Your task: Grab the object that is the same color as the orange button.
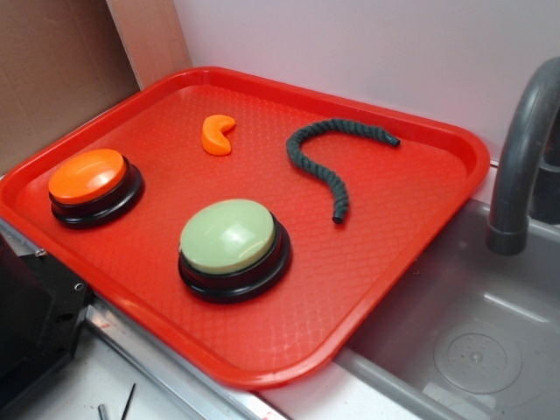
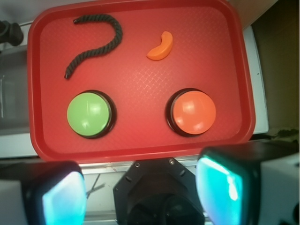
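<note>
The claw (image 2: 140, 192) hangs spread apart and empty, high over the tray's near edge. The small smooth orange crescent plastic piece (image 1: 217, 135) lies on the red plastic tray (image 1: 367, 262), beyond the round orange dome button (image 1: 87, 176). Being low and slick, it could squirt from a slightly off-centre pinch.

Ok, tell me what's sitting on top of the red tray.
On the red tray: an orange button, a pale green button, a small orange crescent piece and a dark green rope, all apart. The surface under them is plainly visible.
</note>
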Controlling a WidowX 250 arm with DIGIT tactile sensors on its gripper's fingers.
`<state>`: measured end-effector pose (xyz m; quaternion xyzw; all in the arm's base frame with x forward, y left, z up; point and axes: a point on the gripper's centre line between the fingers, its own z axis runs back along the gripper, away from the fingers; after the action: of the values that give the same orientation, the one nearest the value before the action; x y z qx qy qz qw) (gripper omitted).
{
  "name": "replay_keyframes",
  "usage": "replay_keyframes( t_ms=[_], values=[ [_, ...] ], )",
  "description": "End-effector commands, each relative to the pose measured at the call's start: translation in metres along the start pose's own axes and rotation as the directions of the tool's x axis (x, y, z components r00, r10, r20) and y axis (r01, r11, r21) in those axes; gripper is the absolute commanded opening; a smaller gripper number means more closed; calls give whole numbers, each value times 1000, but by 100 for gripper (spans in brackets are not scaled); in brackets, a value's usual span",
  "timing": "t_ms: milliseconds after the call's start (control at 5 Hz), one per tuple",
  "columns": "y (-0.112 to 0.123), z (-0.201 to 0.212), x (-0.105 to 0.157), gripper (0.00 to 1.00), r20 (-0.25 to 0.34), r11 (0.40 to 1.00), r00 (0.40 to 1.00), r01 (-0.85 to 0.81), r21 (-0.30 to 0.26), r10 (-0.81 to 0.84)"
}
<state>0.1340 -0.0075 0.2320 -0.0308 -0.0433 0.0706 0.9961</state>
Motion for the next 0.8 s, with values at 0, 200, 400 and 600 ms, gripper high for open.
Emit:
replay_keyframes(
  t_ms=[0,200,400,600],
  values=[
    [16,-29,41,100,59,924,922,-380,-46,382],
    [18,-53,74,100,111,818,811,-573,-52,575],
    [27,-77,97,100,113,776,769,-627,-62,630],
    [32,-119,123,100,82,782,779,-623,-9,622]
  ],
)
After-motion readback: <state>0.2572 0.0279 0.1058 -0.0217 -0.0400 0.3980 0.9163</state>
